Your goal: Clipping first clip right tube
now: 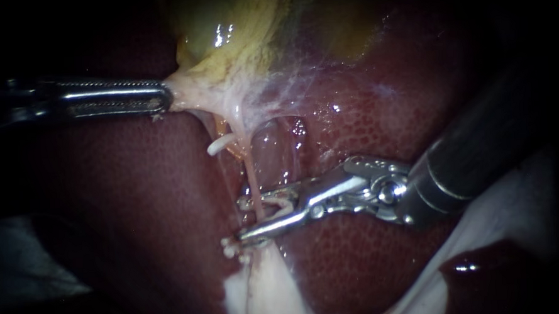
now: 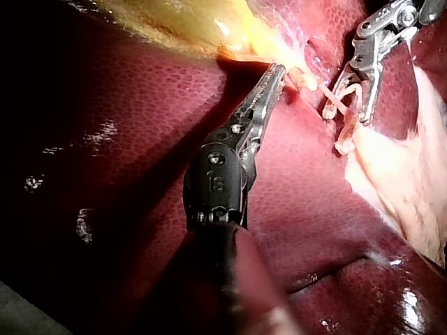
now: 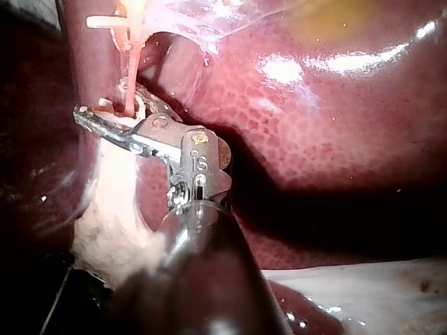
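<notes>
Where the light falls, the surface is all tissue: the dark red, mottled liver (image 1: pixel 136 201) fills most of the endoscope view. The yellow-green gallbladder (image 1: pixel 224 33) lies at its upper edge, and pale white material (image 1: pixel 260 296) spreads below. The surroundings are black, so nothing of the room shows.

The left instrument (image 1: pixel 165 96) comes in level. Its jaws are closed on the pale edge of the gallbladder and draw it out to a point.

The right instrument (image 1: pixel 244 219) comes in from the lower right with its jaws standing apart. A pale clip (image 1: pixel 280 204) sits between them, touching both. A thin pink tube (image 1: pixel 253 177) hangs from the webby tissue under the gallbladder and runs down through the gap in the clip. A small white piece (image 1: pixel 219 144) juts out beside a yellowish strand nearby; I cannot tell what it is.

The left wrist view adds the toothed edge of the left instrument's jaws. It also shows the two legs of the clip, one on each side of the tube.

The right wrist view shows the tube entering the open jaws and pale tissue under them. The left instrument is out of that view.
</notes>
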Controlling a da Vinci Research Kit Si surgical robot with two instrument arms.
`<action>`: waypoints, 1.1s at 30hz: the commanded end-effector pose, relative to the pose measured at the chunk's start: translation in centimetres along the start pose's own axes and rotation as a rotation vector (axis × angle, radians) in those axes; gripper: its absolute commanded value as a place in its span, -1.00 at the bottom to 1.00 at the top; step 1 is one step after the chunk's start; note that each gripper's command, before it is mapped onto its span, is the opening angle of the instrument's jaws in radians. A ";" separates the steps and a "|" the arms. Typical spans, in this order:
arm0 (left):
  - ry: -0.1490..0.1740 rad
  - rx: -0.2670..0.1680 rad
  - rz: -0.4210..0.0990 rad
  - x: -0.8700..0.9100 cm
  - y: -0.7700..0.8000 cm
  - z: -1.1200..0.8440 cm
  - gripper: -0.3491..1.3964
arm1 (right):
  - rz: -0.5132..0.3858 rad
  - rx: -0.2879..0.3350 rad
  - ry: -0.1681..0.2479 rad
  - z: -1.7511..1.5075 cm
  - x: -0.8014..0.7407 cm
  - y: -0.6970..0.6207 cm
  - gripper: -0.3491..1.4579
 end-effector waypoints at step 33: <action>0.000 0.001 0.000 0.01 0.01 0.01 -1.00 | 0.011 0.046 0.014 0.18 0.24 -0.52 -0.40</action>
